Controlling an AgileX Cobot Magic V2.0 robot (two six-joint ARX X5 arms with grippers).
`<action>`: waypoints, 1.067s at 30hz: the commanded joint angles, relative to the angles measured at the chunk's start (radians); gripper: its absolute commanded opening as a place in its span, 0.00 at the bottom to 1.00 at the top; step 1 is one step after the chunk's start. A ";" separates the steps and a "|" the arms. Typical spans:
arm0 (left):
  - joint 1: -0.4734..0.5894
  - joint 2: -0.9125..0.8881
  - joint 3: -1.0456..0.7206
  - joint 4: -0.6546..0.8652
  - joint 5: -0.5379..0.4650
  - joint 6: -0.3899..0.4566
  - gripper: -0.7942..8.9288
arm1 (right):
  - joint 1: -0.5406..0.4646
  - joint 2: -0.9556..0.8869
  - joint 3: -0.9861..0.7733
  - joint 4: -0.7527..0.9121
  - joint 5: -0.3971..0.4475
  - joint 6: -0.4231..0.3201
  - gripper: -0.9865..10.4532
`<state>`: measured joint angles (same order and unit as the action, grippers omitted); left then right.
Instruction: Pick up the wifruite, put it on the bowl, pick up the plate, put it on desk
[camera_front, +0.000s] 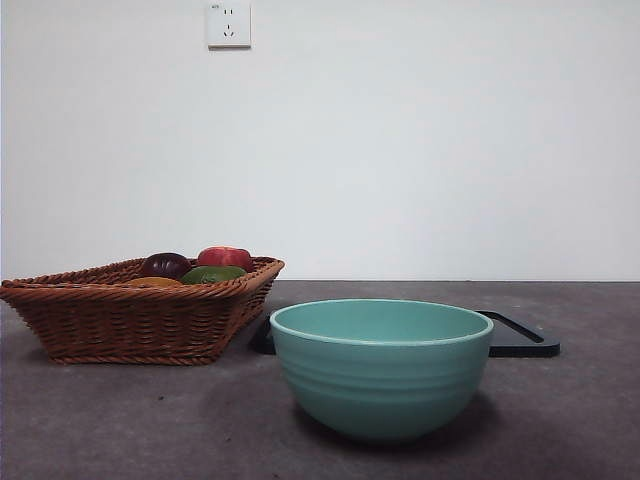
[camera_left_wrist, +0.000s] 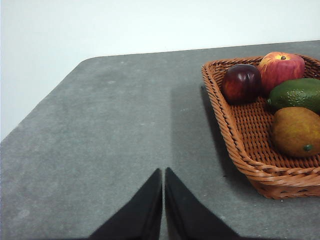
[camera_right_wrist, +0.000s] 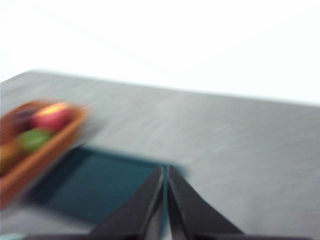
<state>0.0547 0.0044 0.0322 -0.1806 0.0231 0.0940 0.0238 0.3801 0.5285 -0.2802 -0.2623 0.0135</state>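
Wicker basket (camera_front: 130, 315), left of the front view, on the desk (camera_front: 150, 420); contents: dark purple fruit (camera_front: 165, 265), red apple (camera_front: 226, 257), green fruit (camera_front: 213, 274), and the wifruite (camera_front: 152, 282), only its brown-orange top showing above the rim at the basket's near side. Bowl (camera_front: 381, 368), teal, lower centre, upright on the desk, apart from the basket. Black tray (camera_front: 520, 335), flat, right of centre, behind the bowl. Wall socket (camera_front: 228, 24), upper left. Left gripper (camera_left_wrist: 163, 172): jaws pressed together, holding nothing, over bare desk beside the basket. Right gripper (camera_right_wrist: 165, 170): jaws pressed together, holding nothing, over the tray's edge; view blurred.
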 joint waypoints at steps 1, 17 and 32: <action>0.002 -0.002 -0.021 -0.007 -0.004 -0.003 0.09 | -0.037 -0.083 -0.122 0.118 0.056 -0.018 0.09; 0.002 -0.002 -0.021 -0.007 -0.004 -0.003 0.09 | -0.061 -0.356 -0.500 0.303 0.137 -0.021 0.09; 0.002 -0.002 -0.021 -0.007 -0.004 -0.003 0.09 | -0.061 -0.377 -0.518 0.195 0.163 -0.022 0.09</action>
<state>0.0547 0.0044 0.0322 -0.1810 0.0231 0.0914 -0.0349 0.0063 0.0158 -0.0864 -0.1036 -0.0010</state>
